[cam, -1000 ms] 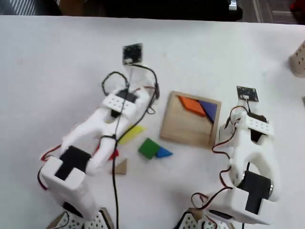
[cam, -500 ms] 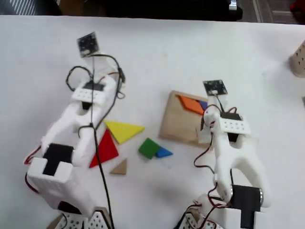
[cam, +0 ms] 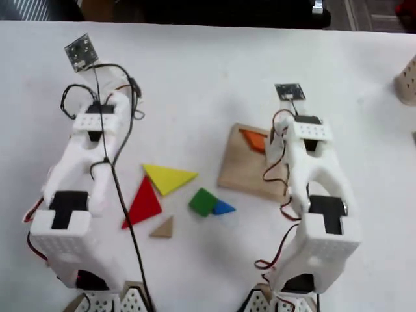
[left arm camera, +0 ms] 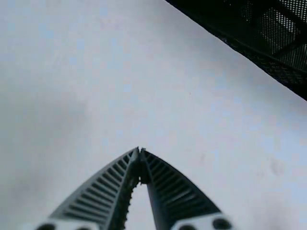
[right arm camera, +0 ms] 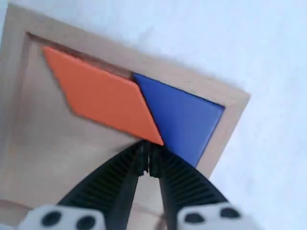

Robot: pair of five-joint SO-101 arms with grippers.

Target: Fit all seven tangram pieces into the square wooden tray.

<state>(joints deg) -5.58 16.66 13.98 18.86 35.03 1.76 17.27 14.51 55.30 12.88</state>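
Tray (cam: 242,174) sits right of centre, orange piece (right arm camera: 103,98) and blue piece (right arm camera: 184,120) touching along its far edge. My right gripper (right arm camera: 145,157) hovers over them, pinched closed and empty. Yellow triangle (cam: 169,177), red triangle (cam: 144,203), green square (cam: 203,201), small blue triangle (cam: 223,208) and tan triangle (cam: 162,228) lie loose left of the tray. My left gripper (left arm camera: 140,155), closed on nothing, is over bare table (cam: 214,78), far left.

Robotics lab: bare-wired arms (cam: 84,162) at a white table (cam: 214,65)

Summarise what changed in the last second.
Left arm swung away toward the far left, uncovering the yellow triangle and red triangle; left hand shut, empty. Right arm moved in over the tray; right hand shut above the orange piece and blue piece. Nothing grasped or released; pieces and tray stayed.
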